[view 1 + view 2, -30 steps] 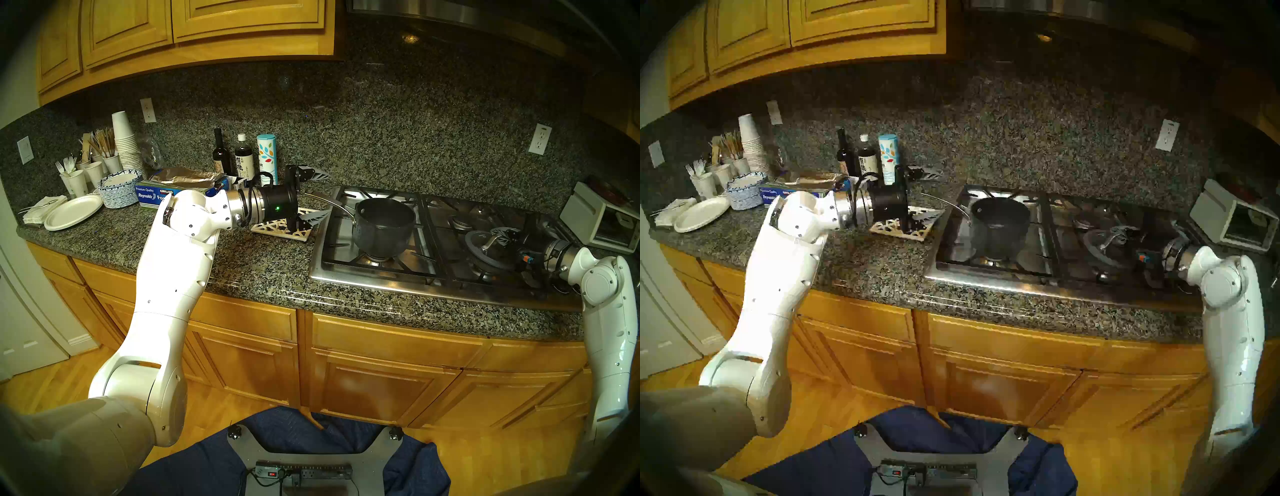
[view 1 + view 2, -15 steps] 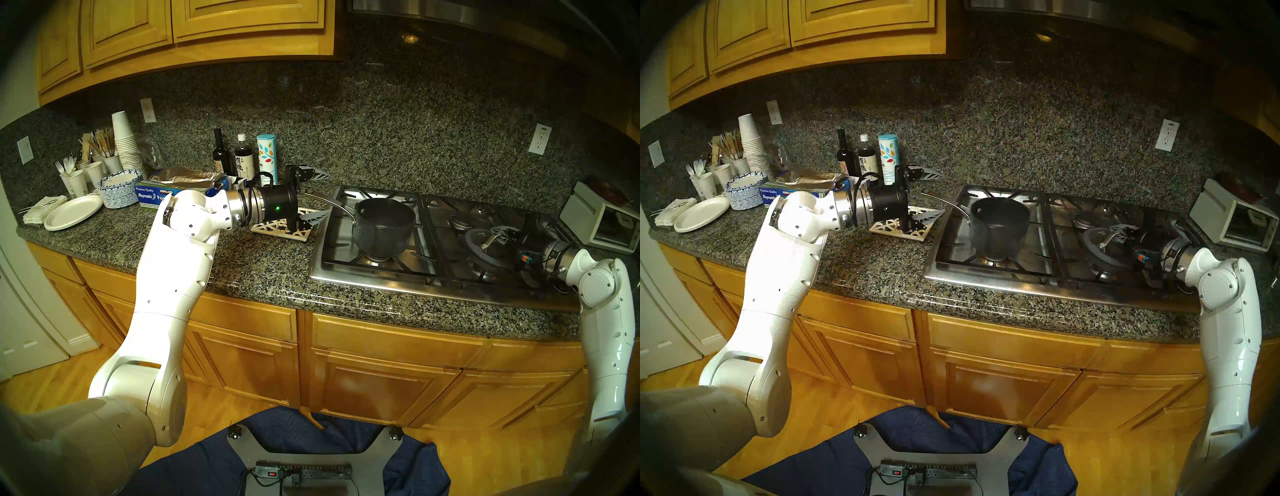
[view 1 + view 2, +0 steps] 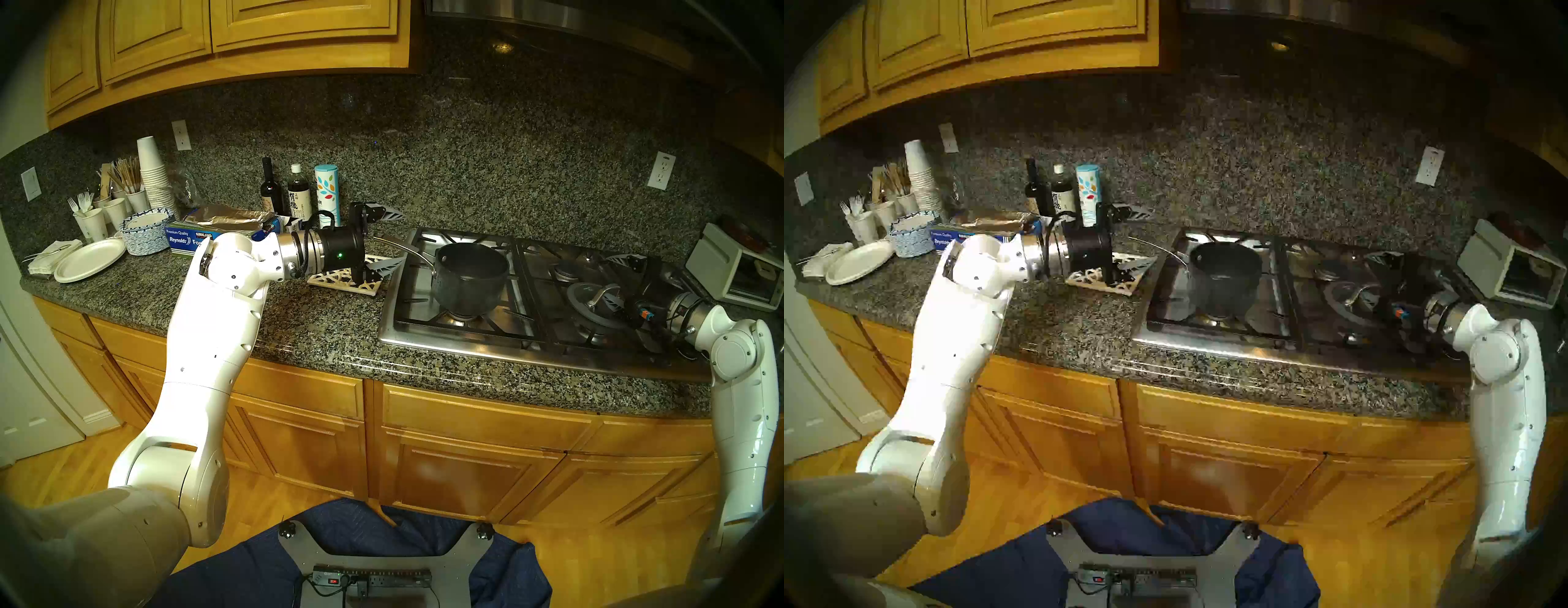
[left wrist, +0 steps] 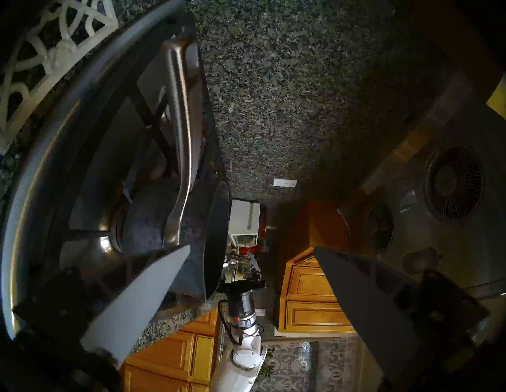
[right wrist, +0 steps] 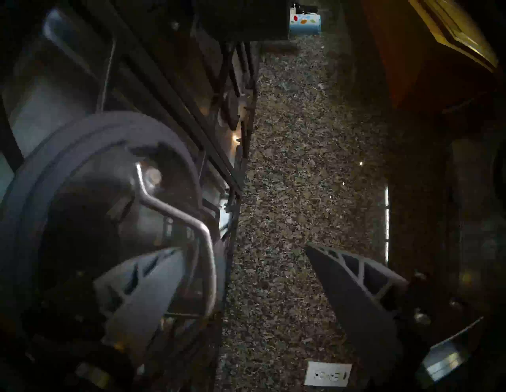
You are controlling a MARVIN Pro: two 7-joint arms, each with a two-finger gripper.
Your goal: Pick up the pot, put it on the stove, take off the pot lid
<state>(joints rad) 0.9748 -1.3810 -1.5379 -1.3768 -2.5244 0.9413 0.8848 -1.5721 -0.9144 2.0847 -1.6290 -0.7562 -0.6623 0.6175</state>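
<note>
The dark grey pot (image 3: 471,276) (image 3: 1225,276) stands uncovered on the left front burner of the steel stove (image 3: 445,344) (image 3: 1208,339). Its silver handle (image 3: 401,247) (image 4: 179,137) points left. My left gripper (image 3: 388,241) (image 4: 252,251) is open, with the handle's tip lying on the backsplash side of its fingers. The pot lid (image 3: 592,305) (image 3: 1346,297) (image 5: 68,191) lies on the right front grate. My right gripper (image 3: 617,280) (image 5: 246,251) stands open over it. The lid's loop handle (image 5: 186,219) sits just inside one finger (image 5: 142,287), and nothing is gripped.
A white lattice trivet (image 3: 348,281) lies left of the stove under my left wrist. Two bottles (image 3: 271,187) and a canister (image 3: 327,193) stand by the backsplash. A foil box (image 3: 191,237), paper plates (image 3: 91,260) and cups sit far left. A white toaster oven (image 3: 738,271) stands at the right.
My right gripper has opened and let go of the lid's loop handle, and the lid now lies free on the grate. The left arm and the pot have not moved.
</note>
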